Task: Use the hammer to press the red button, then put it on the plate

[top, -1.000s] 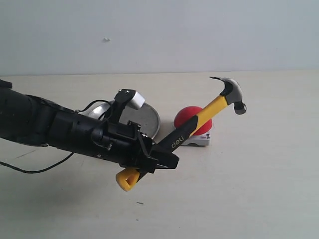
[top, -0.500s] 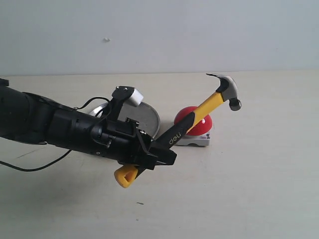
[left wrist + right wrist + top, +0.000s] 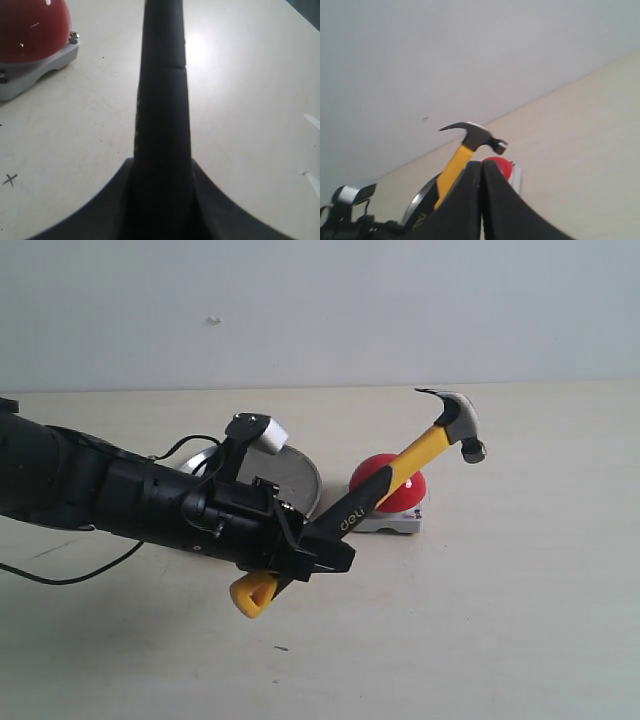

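Observation:
My left gripper (image 3: 316,551) is shut on the black lower part of the hammer (image 3: 418,457). The handle slants up to the right, the dark head hangs above and right of the red button (image 3: 405,490), and the yellow looped end sticks out below the gripper. In the left wrist view the black handle (image 3: 162,95) runs out from between my fingers, with the red button (image 3: 30,25) off to one side on its grey base. The silver plate (image 3: 295,478) lies behind the left arm, partly hidden. My right gripper (image 3: 481,165) is shut and empty, away from the scene; its view shows the hammer (image 3: 474,135), button (image 3: 501,165) and plate (image 3: 418,206).
A pale table (image 3: 500,620) spreads around the button, with a plain light wall behind it. A black cable (image 3: 70,580) trails from the left arm over the table on the left. A small white block (image 3: 270,439) sits on the left wrist.
The left arm has drawn back slightly to the left, and the hammer head has shifted left, closer over the button. In the last half second almost nothing moved but my right gripper.

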{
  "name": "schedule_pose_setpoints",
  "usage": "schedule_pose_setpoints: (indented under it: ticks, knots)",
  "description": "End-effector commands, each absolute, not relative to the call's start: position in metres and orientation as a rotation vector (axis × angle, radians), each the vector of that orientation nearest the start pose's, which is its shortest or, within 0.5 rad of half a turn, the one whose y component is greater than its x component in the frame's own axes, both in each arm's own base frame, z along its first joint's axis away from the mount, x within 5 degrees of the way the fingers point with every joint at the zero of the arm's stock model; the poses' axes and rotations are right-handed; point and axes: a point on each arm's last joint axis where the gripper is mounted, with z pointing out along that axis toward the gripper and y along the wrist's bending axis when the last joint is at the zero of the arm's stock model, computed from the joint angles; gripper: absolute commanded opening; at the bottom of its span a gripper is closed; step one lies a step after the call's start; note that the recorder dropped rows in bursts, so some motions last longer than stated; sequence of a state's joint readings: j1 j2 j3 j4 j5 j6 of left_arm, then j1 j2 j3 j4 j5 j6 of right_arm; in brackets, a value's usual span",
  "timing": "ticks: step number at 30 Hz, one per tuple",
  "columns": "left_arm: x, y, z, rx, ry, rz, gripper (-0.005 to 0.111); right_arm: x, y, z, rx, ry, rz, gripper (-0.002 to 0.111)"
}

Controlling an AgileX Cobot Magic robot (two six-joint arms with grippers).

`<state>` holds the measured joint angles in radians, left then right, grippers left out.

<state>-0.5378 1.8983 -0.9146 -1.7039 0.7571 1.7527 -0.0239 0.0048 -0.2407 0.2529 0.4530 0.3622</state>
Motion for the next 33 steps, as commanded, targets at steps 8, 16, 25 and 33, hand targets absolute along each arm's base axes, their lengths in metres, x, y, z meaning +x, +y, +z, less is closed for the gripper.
schedule_pose_setpoints:
  ticks: [8,16,25,33]
  knots:
    - [0.268,-0.237,0.165,0.975,2.058,-1.216,0.0,0.038,-0.001,0.247,0.333,1.706,0.249,0.0]
    - [0.271,-0.236,0.166,0.952,2.076,-1.176,0.0,0.038,-0.001,0.247,0.333,1.706,0.249,0.0]
    - [0.281,-0.228,0.197,0.958,2.22,-0.957,0.0,0.038,-0.001,0.247,0.336,1.705,0.252,0.0]
    - [0.285,-0.219,0.239,0.686,2.257,-0.877,0.0,0.038,-0.001,0.247,0.336,1.705,0.252,0.0]
